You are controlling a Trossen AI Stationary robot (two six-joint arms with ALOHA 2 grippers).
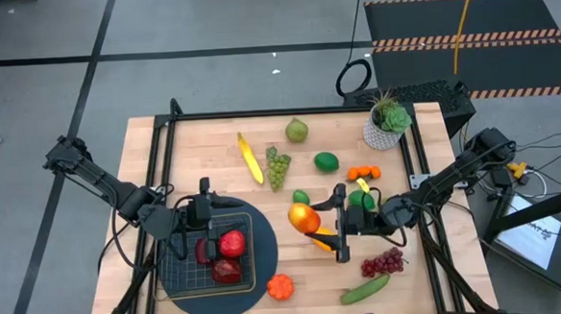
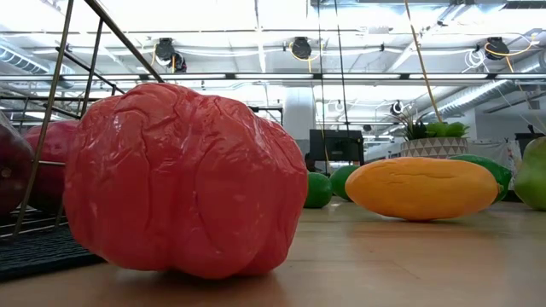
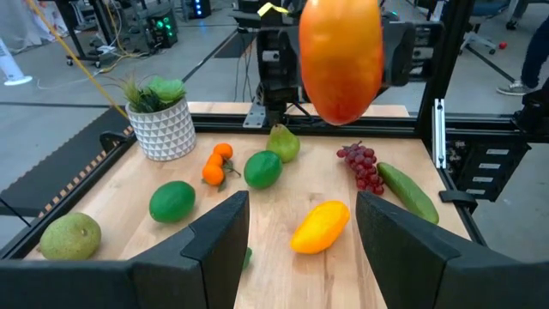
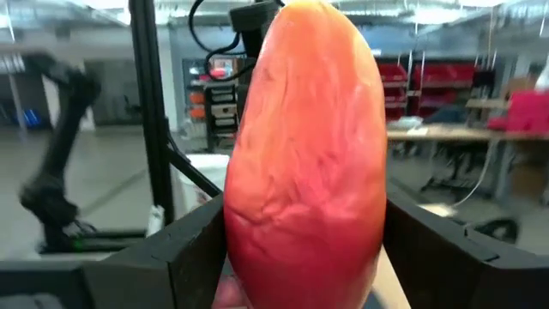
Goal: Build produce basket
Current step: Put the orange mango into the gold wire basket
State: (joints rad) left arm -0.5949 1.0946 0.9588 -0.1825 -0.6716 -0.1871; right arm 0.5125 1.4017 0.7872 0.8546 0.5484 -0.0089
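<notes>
Basket [image 1: 192, 269]: dark wire mesh, on a round dark mat [image 1: 258, 285] at the table's [image 1: 213, 146] front left; holds three red fruits [image 1: 229, 244].
Left gripper [image 1: 205, 217]: over the basket's far edge, fingers [image 3: 225, 230] parted, nothing between them.
Right gripper [image 1: 334, 223]: mid-table, lifted; fingers [image 4: 184, 249] clamped on an orange-red mango [image 1: 304, 216].
Remaining produce [image 1: 278, 165]: scattered over the table's centre and right, with banana, grapes, limes, cucumber. Orange pepper [image 1: 280, 287] at the front edge.
</notes>
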